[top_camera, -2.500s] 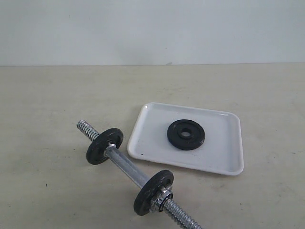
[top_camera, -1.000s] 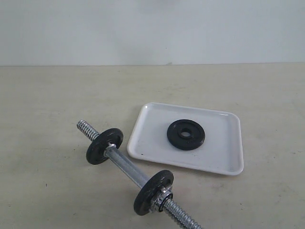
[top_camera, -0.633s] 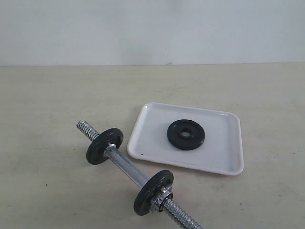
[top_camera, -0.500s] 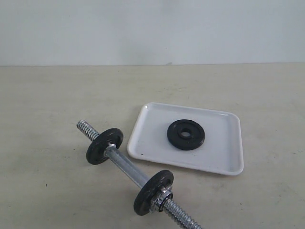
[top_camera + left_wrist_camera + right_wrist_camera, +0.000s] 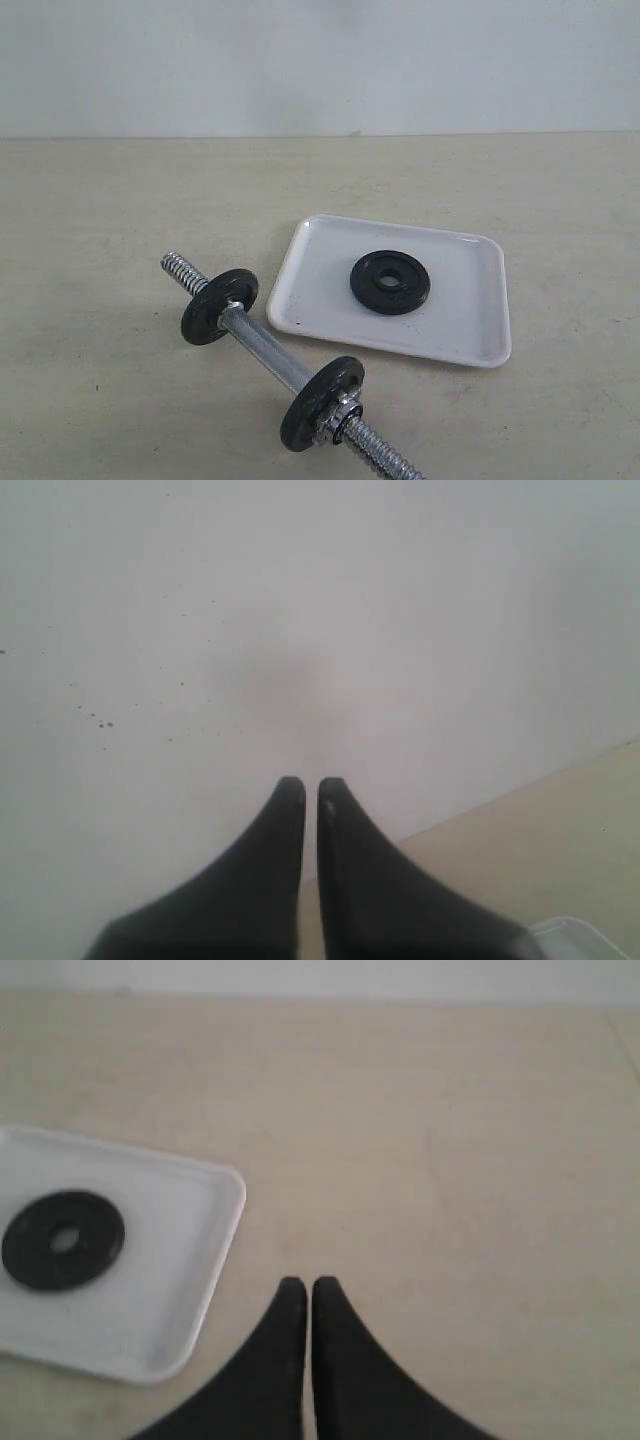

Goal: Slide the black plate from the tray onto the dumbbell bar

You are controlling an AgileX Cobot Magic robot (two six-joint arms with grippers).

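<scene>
Pre-grasp: left gripper (image 5: pixel 311 782) and right gripper (image 5: pixel 308 1282) are resting closed, empty; black plate (image 5: pixel 390 282) is awaiting pickup from tray (image 5: pixel 312 290) for dumbbell bar (image 5: pixel 268 352).

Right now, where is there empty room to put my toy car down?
The table is bare all along behind the tray and to its right. Near left is crowded: the dumbbell bar with two discs lies close by the tray's corner. The black plate fills the tray's middle.
</scene>
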